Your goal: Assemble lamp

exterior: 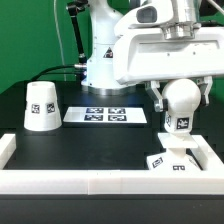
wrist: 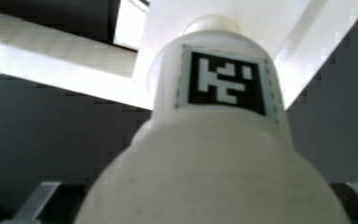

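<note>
bulb (exterior: 181,94) stands neck-down in the base, clamped in the pincer (exterior: 180,104); shade (exterior: 41,106) stands well apart on the surface (exterior: 100,145).

A: "What colours did the lamp parts show?"
B: "All white: the shade (exterior: 40,105), the bulb (exterior: 180,97) and the base (exterior: 170,160), each with a black-and-white square pattern on it."
A: "And the neck tag (wrist: 226,78) on the bulb?"
B: "A black square in a white border, with a blocky white pattern inside."
A: "The rest?"
B: "The marker board (exterior: 105,116) was white with four black squares — the table (exterior: 90,145) black, its low wall (exterior: 100,184) white, the backdrop (exterior: 30,40) green."
</note>
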Action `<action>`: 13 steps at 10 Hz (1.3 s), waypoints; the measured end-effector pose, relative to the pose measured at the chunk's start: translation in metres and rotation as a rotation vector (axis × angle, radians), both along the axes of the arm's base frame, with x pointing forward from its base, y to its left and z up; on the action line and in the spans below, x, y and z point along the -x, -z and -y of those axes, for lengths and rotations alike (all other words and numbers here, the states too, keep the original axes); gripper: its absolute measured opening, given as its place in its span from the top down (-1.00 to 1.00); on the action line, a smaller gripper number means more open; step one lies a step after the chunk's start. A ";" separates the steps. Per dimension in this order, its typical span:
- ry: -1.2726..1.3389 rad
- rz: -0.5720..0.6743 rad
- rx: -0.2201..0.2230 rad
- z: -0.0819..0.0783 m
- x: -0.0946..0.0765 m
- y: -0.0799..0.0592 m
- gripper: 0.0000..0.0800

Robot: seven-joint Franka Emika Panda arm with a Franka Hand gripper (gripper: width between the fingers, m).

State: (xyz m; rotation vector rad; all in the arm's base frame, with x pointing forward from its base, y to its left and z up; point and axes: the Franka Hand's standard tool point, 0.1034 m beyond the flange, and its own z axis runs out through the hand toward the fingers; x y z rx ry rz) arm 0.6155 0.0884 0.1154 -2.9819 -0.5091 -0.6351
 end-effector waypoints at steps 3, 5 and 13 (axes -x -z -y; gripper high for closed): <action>0.002 0.015 0.002 0.001 0.001 0.000 -0.62; 0.003 0.015 0.002 0.001 0.001 0.000 -0.74; 0.000 -0.023 -0.004 0.000 0.003 -0.022 -0.75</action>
